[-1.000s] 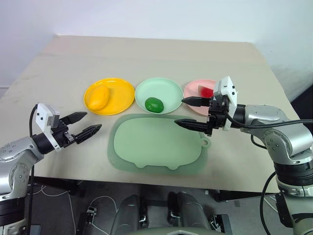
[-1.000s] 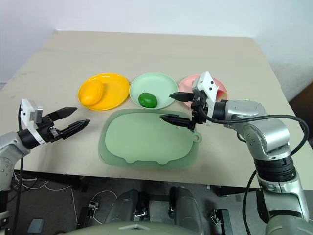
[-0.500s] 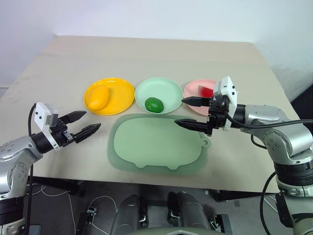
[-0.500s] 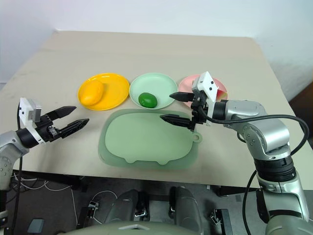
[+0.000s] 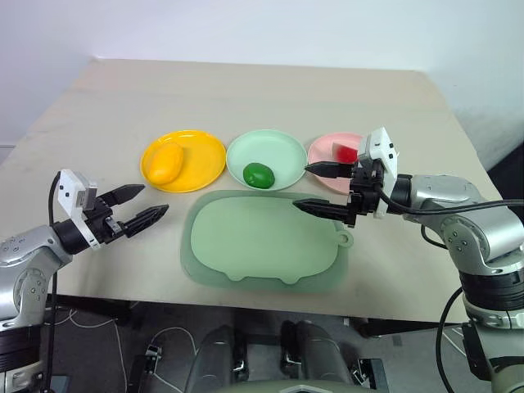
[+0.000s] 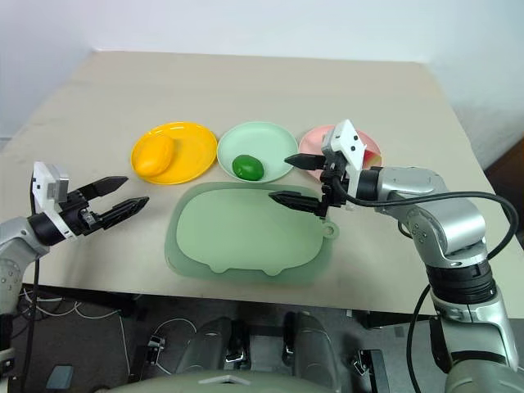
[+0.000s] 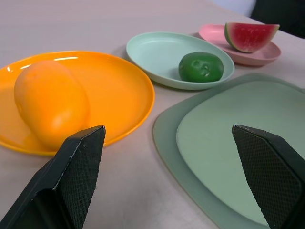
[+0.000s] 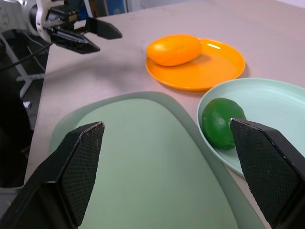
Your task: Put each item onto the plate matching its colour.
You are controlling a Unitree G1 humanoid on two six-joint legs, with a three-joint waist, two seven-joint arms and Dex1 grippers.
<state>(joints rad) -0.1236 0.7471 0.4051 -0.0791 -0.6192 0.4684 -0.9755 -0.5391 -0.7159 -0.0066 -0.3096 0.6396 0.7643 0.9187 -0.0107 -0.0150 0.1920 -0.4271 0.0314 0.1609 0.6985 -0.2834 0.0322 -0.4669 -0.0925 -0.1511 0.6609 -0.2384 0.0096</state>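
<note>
1. Yellow-orange oval mango [image 5: 164, 162] is seen on the round yellow-orange plate [image 5: 201, 160].
2. The glossy green oval fruit [image 5: 258, 175] is seen on the mint plate [image 5: 278, 149], the red watermelon wedge [image 5: 345, 151] on the pink plate [image 5: 321, 151].
3. Left gripper [image 5: 137, 207] and right gripper [image 5: 313, 187] are held wide apart, empty.

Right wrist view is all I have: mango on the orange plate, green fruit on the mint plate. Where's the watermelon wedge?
Observer: The watermelon wedge lies on the pink plate, just past the mint plate.
Operator: Right gripper relative to it?
Observer: The right gripper hovers open above the tray's far right corner, just short of the pink plate.
Operator: Anything on the tray's near side?
Observer: No, nothing lies on the near side of the tray.
</note>
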